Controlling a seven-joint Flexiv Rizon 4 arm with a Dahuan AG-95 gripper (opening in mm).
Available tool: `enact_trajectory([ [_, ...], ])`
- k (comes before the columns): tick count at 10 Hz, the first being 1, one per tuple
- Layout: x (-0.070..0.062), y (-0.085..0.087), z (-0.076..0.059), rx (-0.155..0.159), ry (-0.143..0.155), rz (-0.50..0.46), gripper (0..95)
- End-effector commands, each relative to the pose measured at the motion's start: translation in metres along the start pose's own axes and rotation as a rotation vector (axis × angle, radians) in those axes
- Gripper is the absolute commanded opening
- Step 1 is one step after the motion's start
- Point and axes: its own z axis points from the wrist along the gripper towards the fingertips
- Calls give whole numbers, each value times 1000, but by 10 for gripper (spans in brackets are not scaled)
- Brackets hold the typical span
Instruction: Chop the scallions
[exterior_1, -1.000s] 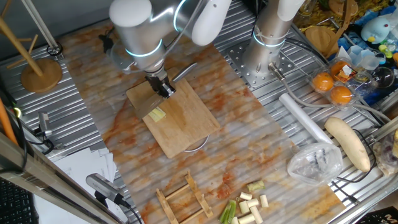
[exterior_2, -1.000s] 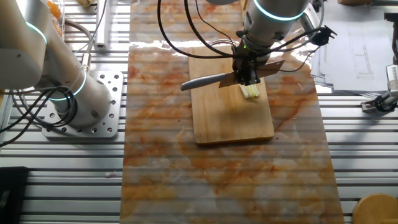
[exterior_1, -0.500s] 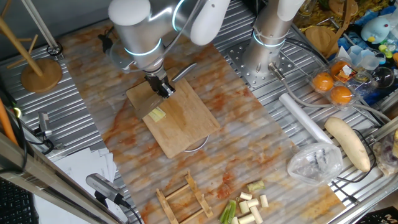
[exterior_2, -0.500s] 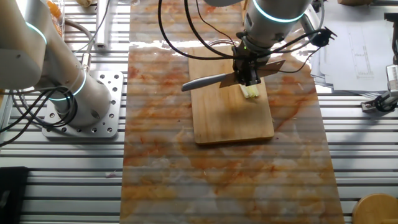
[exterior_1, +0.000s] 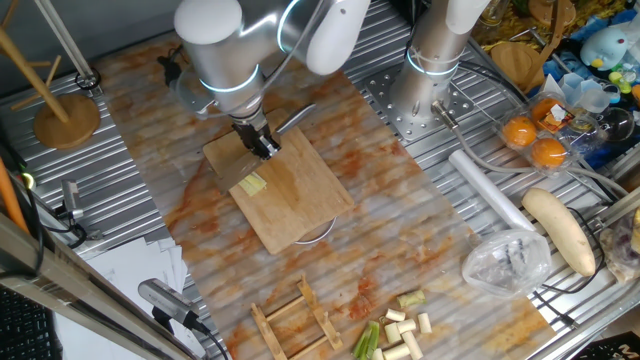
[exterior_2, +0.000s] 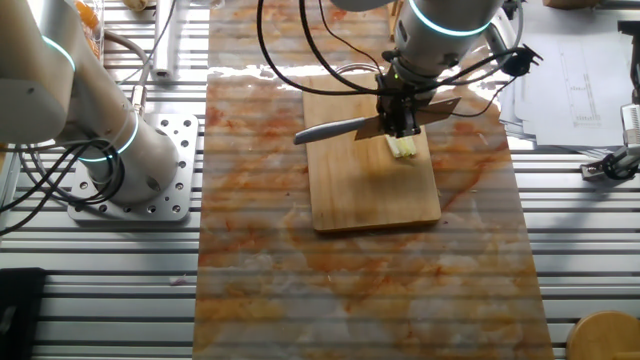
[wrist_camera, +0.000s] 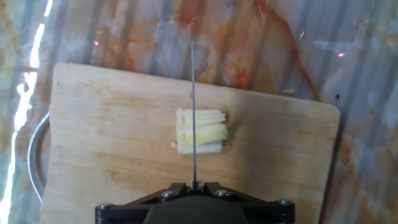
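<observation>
In one fixed view, the gripper (exterior_1: 262, 143) hangs over the cutting board (exterior_1: 290, 200), clamped on a knife (exterior_1: 292, 115), with a small bundle of scallions (exterior_1: 252, 184) lying just beside it; more cut segments (exterior_1: 400, 330) sit well apart at the bench edge. The other fixed view shows the blade (exterior_2: 335, 129) close above the bundle (exterior_2: 403, 147). In the hand view, the blade edge (wrist_camera: 193, 112) crosses the scallions (wrist_camera: 199, 131) mid-length; the bundle looks whole, so chopping seems barely begun.
</observation>
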Motion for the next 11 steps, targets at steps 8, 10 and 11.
enact_trajectory([
  [8,-48,3,63,-35,-28,-2,0],
  [10,-55,8,69,-30,-17,-4,0],
  [11,-50,7,61,-20,0,-20,0],
])
